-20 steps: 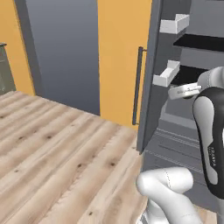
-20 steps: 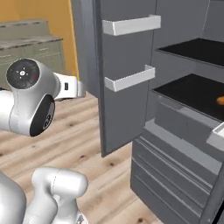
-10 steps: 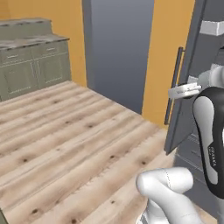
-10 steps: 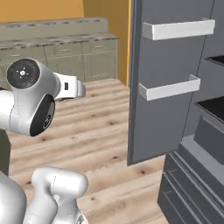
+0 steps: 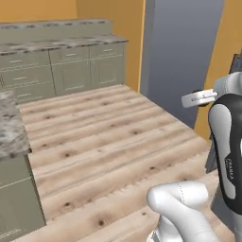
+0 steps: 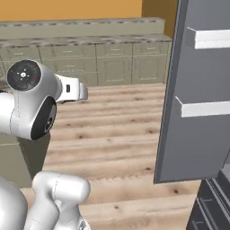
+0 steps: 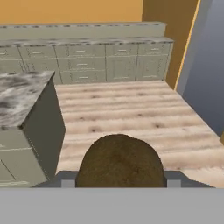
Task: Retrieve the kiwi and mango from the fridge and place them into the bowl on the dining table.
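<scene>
Gripper [image 7: 114, 183] | jaws closed around kiwi [image 7: 119, 161], apparently mid-body | kiwi likely light, soft, fuzzy: gentle hold | fridge [image 6: 197, 90] door open beside arm

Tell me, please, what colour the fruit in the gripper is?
Dull greenish-brown: the kiwi, clearest in the hand view.

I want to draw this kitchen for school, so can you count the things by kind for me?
Brown fruit: 1, the kiwi in the pincer
Fridges: 1, the fridge with its door open
White door bins: 2
Cabinet runs along the wall: 1
Stone-topped counters nearby: 1
Total: 6
</scene>
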Tool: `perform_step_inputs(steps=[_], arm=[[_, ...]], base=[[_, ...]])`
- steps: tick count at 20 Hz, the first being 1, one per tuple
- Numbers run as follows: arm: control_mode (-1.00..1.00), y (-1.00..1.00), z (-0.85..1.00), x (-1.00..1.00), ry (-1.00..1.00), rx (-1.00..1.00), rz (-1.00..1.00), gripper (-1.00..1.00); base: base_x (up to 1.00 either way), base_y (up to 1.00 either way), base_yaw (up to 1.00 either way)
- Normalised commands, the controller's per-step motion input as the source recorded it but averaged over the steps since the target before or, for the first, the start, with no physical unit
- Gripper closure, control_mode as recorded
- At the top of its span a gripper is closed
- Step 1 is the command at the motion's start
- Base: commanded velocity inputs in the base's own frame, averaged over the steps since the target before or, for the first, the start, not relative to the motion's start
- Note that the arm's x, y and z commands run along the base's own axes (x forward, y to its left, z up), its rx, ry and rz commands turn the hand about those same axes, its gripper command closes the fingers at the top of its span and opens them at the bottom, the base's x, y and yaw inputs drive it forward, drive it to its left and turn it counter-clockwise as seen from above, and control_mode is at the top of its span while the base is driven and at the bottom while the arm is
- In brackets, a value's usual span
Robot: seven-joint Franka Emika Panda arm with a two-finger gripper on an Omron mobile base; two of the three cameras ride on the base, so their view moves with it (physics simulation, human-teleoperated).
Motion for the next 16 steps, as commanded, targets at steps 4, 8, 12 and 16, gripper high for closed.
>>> perform_step_inputs(steps=[4,8,12,16], arm=[[1.0,0.0,0.0,0.0,0.0,0.0,0.0,1.0],[1.0,0.0,0.0,0.0,0.0,0.0,0.0,1.0],[1.0,0.0,0.0,0.0,0.0,0.0,0.0,1.0],[1.0,0.0,0.0,0.0,0.0,0.0,0.0,1.0]], base=[[0.0,0.0,0.43],[0.0,-0.02,0.4],[0.15,-0.17,0.36],[0.41,-0.18,0.29]])
